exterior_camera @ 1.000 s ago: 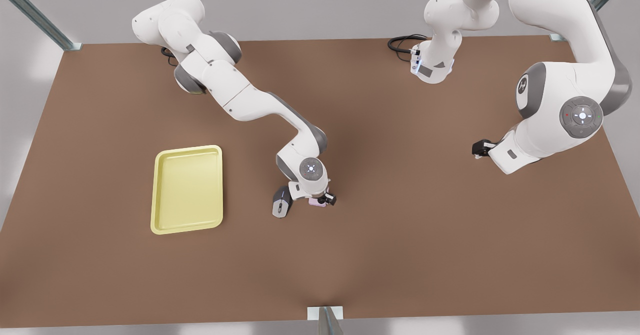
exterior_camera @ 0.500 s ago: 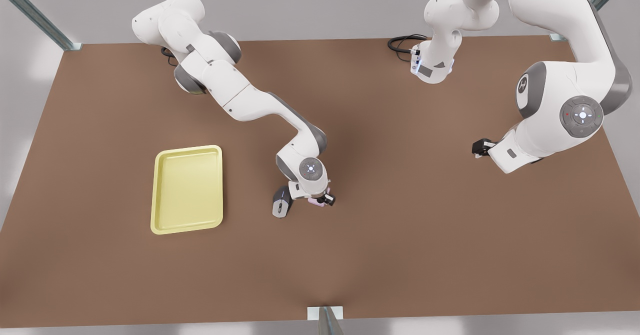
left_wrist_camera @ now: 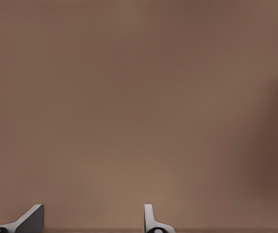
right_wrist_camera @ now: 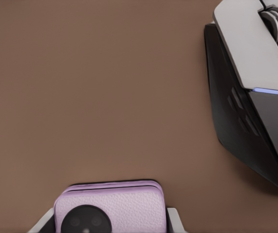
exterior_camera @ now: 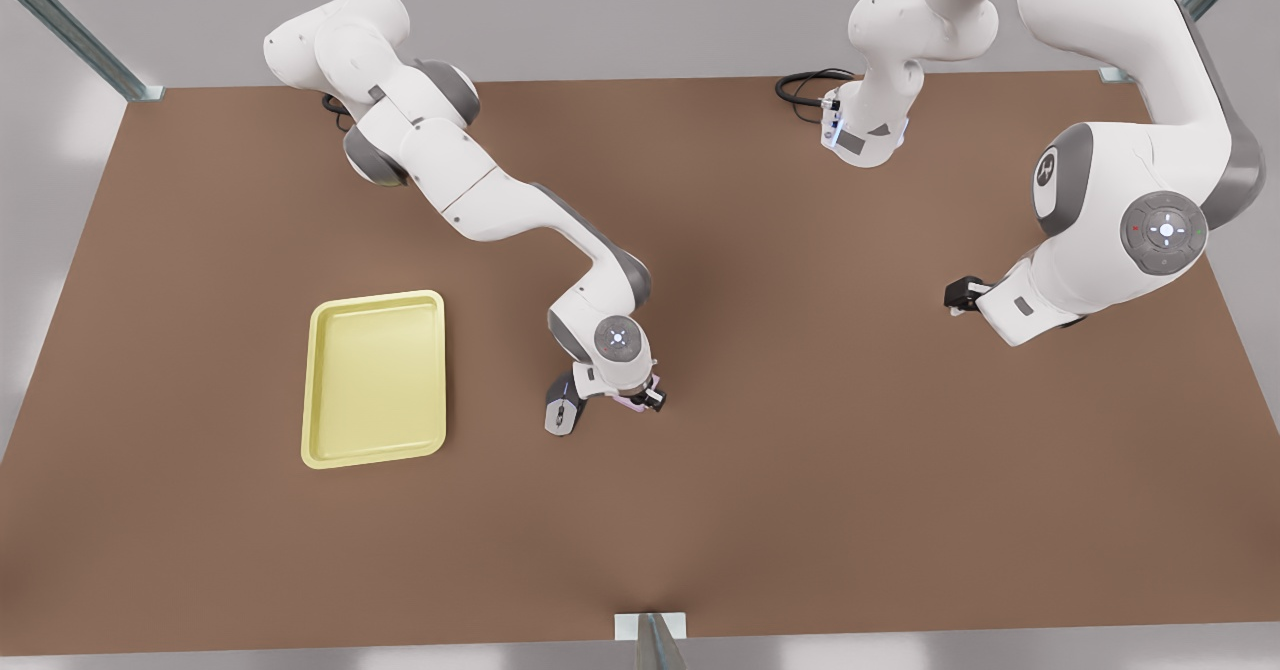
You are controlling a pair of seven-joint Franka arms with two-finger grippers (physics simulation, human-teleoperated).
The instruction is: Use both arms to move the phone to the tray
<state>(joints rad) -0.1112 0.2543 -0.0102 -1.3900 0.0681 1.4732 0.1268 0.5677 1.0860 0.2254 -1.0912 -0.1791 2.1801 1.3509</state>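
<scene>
Right gripper [exterior_camera: 640, 402] has its jaws clamped on the phone [right_wrist_camera: 110, 208] across its side edges, mid-bench, mouse [exterior_camera: 562, 414] just beside it at its 9 o'clock and the tray [exterior_camera: 330, 450] farther out the same way. Phone looks light, rigid, smooth-edged, so I'd judge slip the main risk. Left gripper [left_wrist_camera: 90, 221] waits at 3 o'clock, jaws apart over bare bench [exterior_camera: 850, 510].

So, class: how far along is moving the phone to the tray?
Done: the right hand has its fingers on either side of the phone, beside the mouse. In hand: securing the grasp. Left: carrying it to the tray. The left hand waits, open.
</scene>
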